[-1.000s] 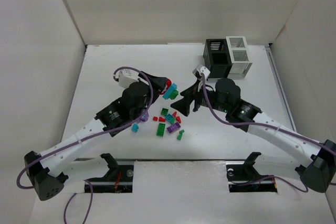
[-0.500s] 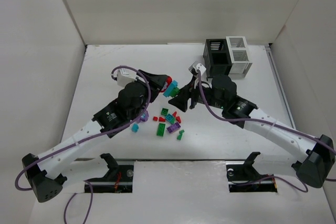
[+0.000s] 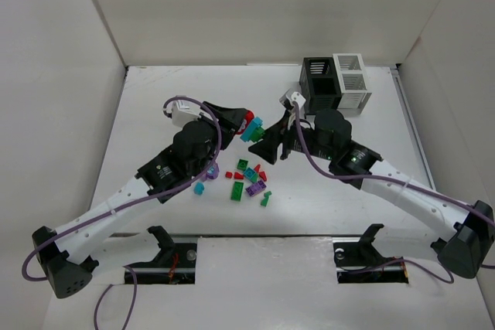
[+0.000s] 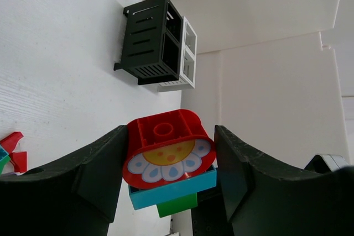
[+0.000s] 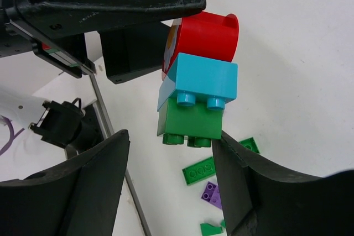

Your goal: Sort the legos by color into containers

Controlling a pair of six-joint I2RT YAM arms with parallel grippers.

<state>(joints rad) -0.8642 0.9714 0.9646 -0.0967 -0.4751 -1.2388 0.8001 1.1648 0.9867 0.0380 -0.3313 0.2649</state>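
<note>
White table (image 3: pixel 155 98) enclosed by pale walls (image 3: pixel 255 13). Nearest, loose bricks (image 3: pixel 249 177) (green, red, purple, teal) lie scattered mid-table between the arms. Just beyond them, the left gripper (image 4: pixel 171 164) pinches the red end of a joined stack (image 5: pixel 199 75): red, blue, then green. The right gripper (image 5: pixel 170 136) has its jaws apart around the green end; whether they grip cannot be told. Farthest, at back right, stand the joined black bin (image 3: pixel 317 83) and white bin (image 3: pixel 349 83).

Glossy smooth plastic legos (image 4: pixel 171 187), matt black plastic left end effector (image 4: pixel 171 136), matt white faintly grained table (image 4: pixel 55 53)
</note>
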